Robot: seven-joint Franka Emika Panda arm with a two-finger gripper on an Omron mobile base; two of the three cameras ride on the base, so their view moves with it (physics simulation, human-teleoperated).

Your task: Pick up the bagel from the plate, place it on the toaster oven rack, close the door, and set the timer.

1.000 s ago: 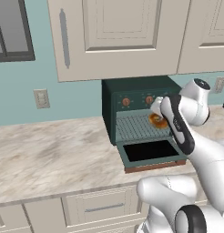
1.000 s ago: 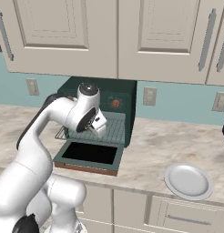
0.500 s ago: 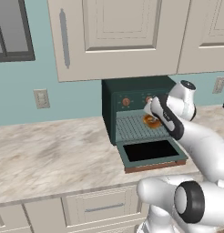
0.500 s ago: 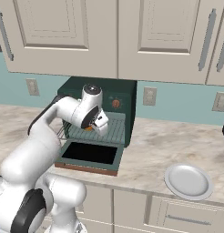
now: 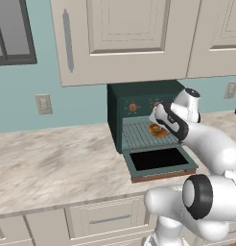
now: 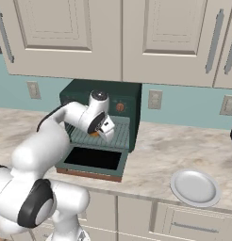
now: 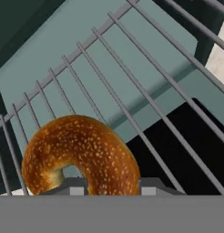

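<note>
The golden-brown bagel [image 7: 82, 152] is gripped on one side of its ring by my gripper [image 7: 111, 187], which is shut on it just above the silvery toaster oven rack [image 7: 145, 91]. From the base, the bagel [image 5: 157, 129] hangs low over the rack [image 5: 136, 135] inside the dark green oven, under my gripper [image 5: 157, 124]. The door [image 5: 159, 161] lies open and flat in front of the oven. The white plate [image 6: 195, 187] sits bare on the counter to the right. The timer knob [image 6: 120, 107] shows on the oven front beside my arm.
Two other copper knobs [image 5: 133, 107] sit on the oven's panel. Cream wall cabinets [image 5: 124, 38] hang close above the oven. Marble counter [image 5: 53, 163] stretches to the left. The open door's handle edge [image 6: 87, 175] reaches toward the counter front.
My gripper has carried the bagel a little left and down, deeper over the rack. The oven door and plate have stayed put.
</note>
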